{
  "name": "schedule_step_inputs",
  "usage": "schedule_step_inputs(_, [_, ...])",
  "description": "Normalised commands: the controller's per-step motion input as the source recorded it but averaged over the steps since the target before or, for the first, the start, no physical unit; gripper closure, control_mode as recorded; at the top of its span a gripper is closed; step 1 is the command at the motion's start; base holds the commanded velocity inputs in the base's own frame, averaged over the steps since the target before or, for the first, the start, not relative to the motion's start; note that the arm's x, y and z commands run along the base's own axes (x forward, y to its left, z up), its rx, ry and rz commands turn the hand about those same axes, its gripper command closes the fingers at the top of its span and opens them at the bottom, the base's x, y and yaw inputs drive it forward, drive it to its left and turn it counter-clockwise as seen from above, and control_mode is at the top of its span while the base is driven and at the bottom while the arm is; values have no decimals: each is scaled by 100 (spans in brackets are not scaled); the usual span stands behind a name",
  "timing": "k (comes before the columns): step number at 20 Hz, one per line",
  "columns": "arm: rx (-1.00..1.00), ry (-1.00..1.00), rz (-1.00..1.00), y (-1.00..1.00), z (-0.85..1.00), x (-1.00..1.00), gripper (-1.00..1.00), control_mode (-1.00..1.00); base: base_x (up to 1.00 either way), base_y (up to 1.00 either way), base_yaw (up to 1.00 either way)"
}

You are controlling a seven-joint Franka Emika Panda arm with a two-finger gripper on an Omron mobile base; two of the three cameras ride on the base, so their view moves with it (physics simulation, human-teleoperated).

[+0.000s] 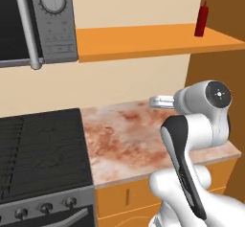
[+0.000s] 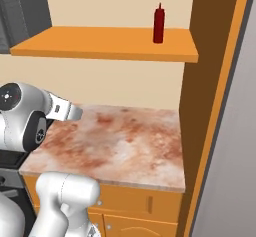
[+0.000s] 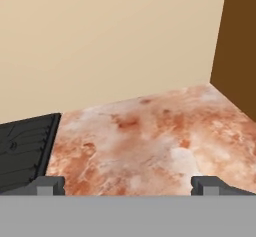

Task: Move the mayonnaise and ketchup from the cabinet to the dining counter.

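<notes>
End effector point(image 3: 128, 185) spread, empty, over worktop point(image 3: 150, 141); ketchup point(image 2: 159, 24) near cabinet point(image 2: 100, 43) right edge.

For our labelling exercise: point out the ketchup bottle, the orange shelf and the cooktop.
ketchup bottle point(image 2: 159, 27), right base view, middle of its body
orange shelf point(image 1: 143, 39), left base view, bare top surface
cooktop point(image 1: 43, 149), left base view, black grate

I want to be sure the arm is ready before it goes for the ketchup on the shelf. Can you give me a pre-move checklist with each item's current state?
1. Ketchup upright on the cabinet shelf: ok.
2. Bare shelf around the bottle: ok.
3. Gripper open, holding nothing: ok.
4. Gripper raised to shelf level: not ok; it looks low over the marbled worktop.
5. Mayonnaise located: cannot tell.
6. Dining counter located: cannot tell.
</notes>
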Motion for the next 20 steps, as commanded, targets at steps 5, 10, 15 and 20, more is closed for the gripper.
schedule_step_inputs(5, [0, 0, 0, 0, 0, 0, -100, 100, 0, -76, 0])
schedule_step_inputs(10, [0, 0, 0, 0, 0, 0, -100, 100, 10, -68, -1])
schedule_step_inputs(15, [0, 0, 0, 0, 0, 0, -100, 100, 45, -11, -1])
schedule_step_inputs(20, [0, 0, 0, 1, -17, 18, -100, -100, 0, 0, 0])
